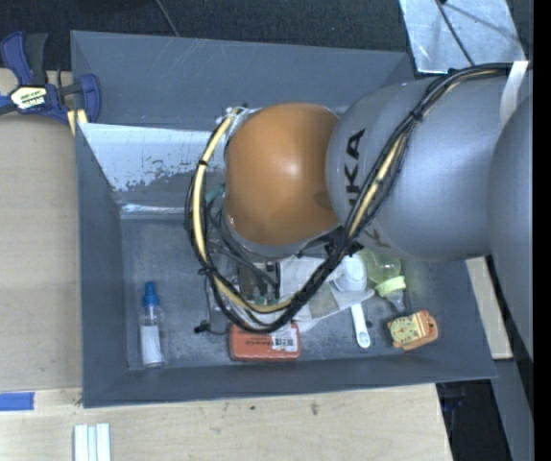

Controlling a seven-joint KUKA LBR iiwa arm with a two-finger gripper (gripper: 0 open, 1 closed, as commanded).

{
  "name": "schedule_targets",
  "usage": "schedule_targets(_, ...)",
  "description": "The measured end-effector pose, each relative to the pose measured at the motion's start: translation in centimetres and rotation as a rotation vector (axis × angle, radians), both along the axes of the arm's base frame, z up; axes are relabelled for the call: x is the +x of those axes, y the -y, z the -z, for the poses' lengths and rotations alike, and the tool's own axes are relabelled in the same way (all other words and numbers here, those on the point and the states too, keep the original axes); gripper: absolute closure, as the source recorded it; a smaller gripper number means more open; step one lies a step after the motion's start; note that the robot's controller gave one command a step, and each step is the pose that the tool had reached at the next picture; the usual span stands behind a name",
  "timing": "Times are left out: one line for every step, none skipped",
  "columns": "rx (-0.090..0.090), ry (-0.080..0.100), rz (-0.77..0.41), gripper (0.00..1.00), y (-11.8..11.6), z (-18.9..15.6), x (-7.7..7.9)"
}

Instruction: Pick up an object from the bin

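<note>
A: Camera view: what is entered first?

B: A grey metal bin [103, 257], seen from above. The arm [429, 161] is recorded coming in from the right of the frame. An orange cover [275, 171] is fitted at its wrist, and black and yellow cables [202, 229] are looped round it.

A: And the hand?

B: The hand [254, 286] is listed at the lower middle of the bin, largely hidden under the orange cover. Whether it is released or clenched cannot be told.

A: Which thing is nearest?

B: A red flat pack [266, 343] with a white label. It is laid lengthwise on the bin floor just below the hand, towards the lower edge of the frame. Contact between the two cannot be made out.

A: Remaining entries?

B: A small clear bottle [149, 327] with a blue cap is logged at the lower left of the floor, well apart from the hand. Right of the hand a loose heap is noted: a white bottle [352, 275], a yellow-green thing [387, 279] and a white spoon [361, 325]. A yellow and orange object [413, 329] is entered at the lower right corner.
</note>
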State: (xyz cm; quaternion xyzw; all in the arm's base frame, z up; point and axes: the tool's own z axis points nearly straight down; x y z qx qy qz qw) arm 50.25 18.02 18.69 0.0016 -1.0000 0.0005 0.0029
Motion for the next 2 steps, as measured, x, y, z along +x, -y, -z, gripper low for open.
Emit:
schedule_targets(0.002,0.008,0.003,0.00,0.1,-0.5,0.2)
schedule_targets(0.002,0.009,-0.046,0.00,6.0,2.5,2.9)
